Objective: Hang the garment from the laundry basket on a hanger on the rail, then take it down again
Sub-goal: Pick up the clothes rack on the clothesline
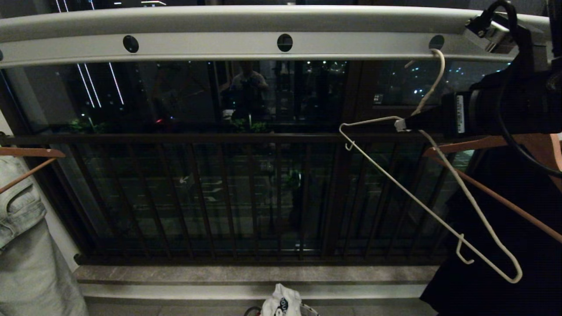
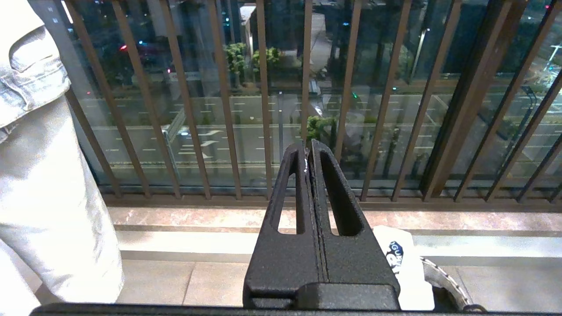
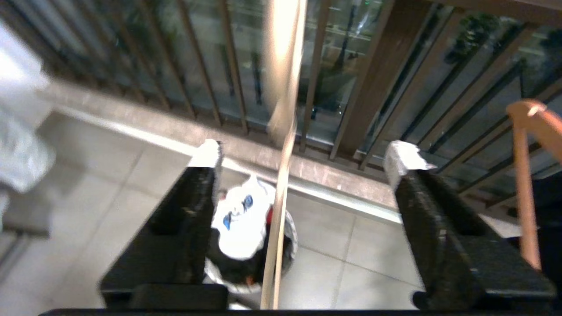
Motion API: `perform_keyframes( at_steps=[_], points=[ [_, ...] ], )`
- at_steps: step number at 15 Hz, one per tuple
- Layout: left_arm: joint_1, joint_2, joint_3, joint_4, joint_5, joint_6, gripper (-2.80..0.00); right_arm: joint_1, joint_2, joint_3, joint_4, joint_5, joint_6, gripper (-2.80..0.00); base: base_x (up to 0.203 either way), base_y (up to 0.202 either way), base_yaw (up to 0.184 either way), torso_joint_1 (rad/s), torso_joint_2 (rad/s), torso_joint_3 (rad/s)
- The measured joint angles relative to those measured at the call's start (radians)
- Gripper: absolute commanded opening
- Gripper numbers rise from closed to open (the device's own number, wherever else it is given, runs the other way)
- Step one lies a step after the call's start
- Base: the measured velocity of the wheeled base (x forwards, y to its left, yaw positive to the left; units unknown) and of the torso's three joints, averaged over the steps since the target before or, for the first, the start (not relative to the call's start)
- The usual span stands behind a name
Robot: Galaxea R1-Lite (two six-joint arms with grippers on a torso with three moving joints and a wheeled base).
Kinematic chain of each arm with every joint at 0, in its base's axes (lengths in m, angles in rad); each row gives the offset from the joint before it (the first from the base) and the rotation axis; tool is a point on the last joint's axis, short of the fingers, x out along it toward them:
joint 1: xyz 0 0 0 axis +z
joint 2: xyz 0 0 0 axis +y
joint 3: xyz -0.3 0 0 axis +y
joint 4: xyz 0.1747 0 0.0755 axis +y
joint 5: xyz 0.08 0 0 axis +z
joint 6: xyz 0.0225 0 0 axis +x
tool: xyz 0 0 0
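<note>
From the head camera, the right gripper reaches in at the neck of the white wire hanger, which hangs tilted with its hook in a hole of the rail; the hanger is bare, so the job looks to be at its first step, getting hold of the hanger. Far below the fingers, the garment sits bunched in the laundry basket. In the left wrist camera, the left gripper is parked with its fingers pressed together on nothing; the T-shirt and basket rim lie just past them. In the right wrist camera the fingers stand wide apart, the hanger wire running between them untouched. Next, I judge, they must close squarely on that thin wire, which could slip or swing.
</note>
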Motion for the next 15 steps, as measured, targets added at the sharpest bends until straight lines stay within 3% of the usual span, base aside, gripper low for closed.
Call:
perform_keyframes(
  at_steps=[6, 15],
  points=[
    [0.000, 0.000, 0.000, 0.000, 0.000, 0.000, -2.80, 0.000, 0.070, 0.021, -0.056, -0.060, 0.017, 0.00, 0.000, 0.000, 0.000, 0.000, 0.00, 0.000],
    [0.000, 0.000, 0.000, 0.000, 0.000, 0.000, -2.80, 0.001, 0.025, 0.177, -0.063, -0.086, 0.018, 0.00, 0.000, 0.000, 0.000, 0.000, 0.00, 0.000]
  ],
)
